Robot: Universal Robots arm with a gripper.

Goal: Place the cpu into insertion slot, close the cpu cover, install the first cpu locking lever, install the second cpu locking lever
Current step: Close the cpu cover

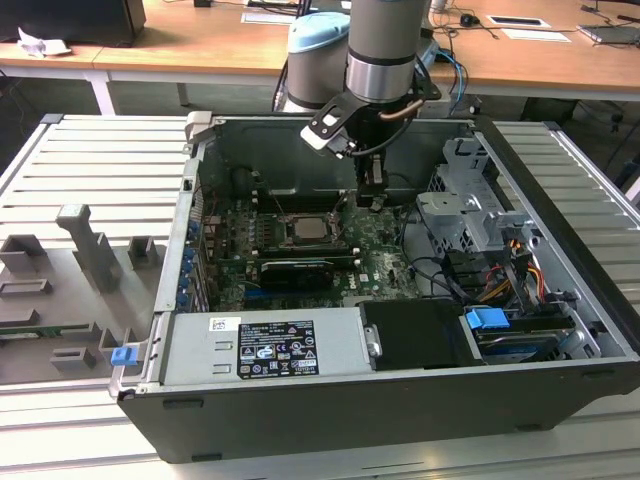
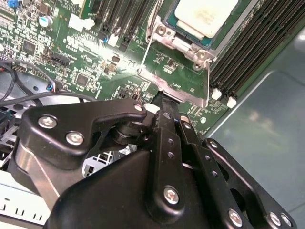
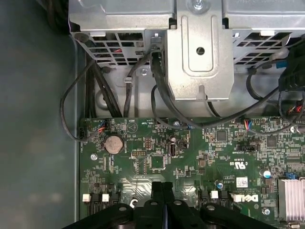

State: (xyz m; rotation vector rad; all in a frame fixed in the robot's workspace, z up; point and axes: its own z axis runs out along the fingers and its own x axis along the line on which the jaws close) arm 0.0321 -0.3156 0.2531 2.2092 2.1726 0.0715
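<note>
The arm [image 1: 383,40] points straight down into the computer case [image 1: 300,425]. Its pincer [image 1: 373,204], closed, hangs beside the cpu [image 1: 303,229].

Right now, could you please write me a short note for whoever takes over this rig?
Tool: shut, with its tip at the free edge of the cpu cover. Whether it pinches that edge I cannot tell.
Cpu: lying in the insertion slot, pale metal top up.
Cover: open, tilted away from the slot.
Done: cpu placed.
Left: closing the cover and both locking steps.
</note>
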